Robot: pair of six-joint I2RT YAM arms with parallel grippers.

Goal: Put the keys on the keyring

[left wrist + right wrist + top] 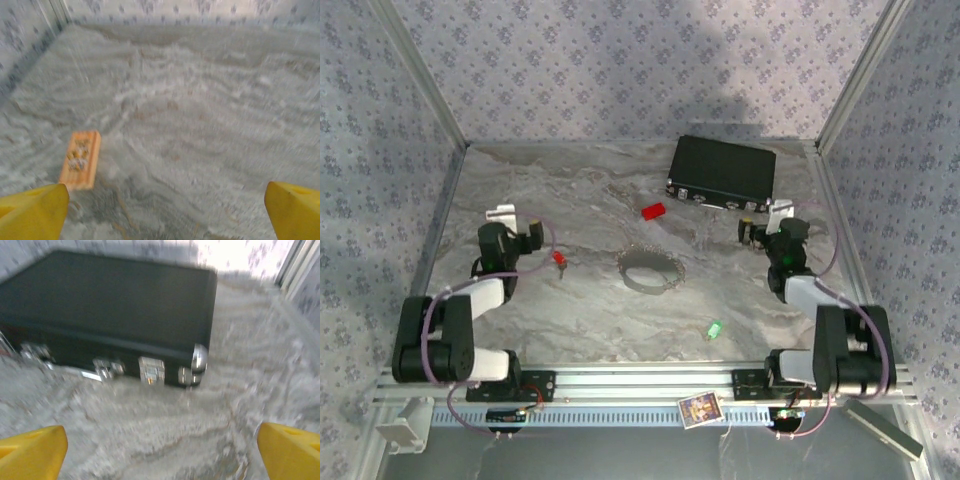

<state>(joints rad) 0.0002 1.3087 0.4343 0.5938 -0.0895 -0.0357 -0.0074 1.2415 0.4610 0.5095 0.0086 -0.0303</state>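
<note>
The keyring (pixel 650 270), a thin silvery hoop, lies flat mid-table. A red-headed key (pixel 559 260) rests left of it, just right of my left gripper (pixel 516 226). A green-headed key (pixel 714 329) lies nearer the front, right of centre. In the left wrist view my left gripper (pixel 166 194) is open, its yellow fingertips (pixel 37 210) wide apart over bare marble. My right gripper (pixel 765 224) hovers close to the black case; its wrist view shows it (pixel 162 434) open too, with nothing between the fingertips (pixel 290 447).
A black case (pixel 722 172) with metal latches (pixel 151 371) stands at the back right. A plain red block (pixel 653 211) lies in front of its left end. An orange-framed rectangular piece (pixel 80 159) lies ahead-left of my left fingers. Patterned walls enclose the table.
</note>
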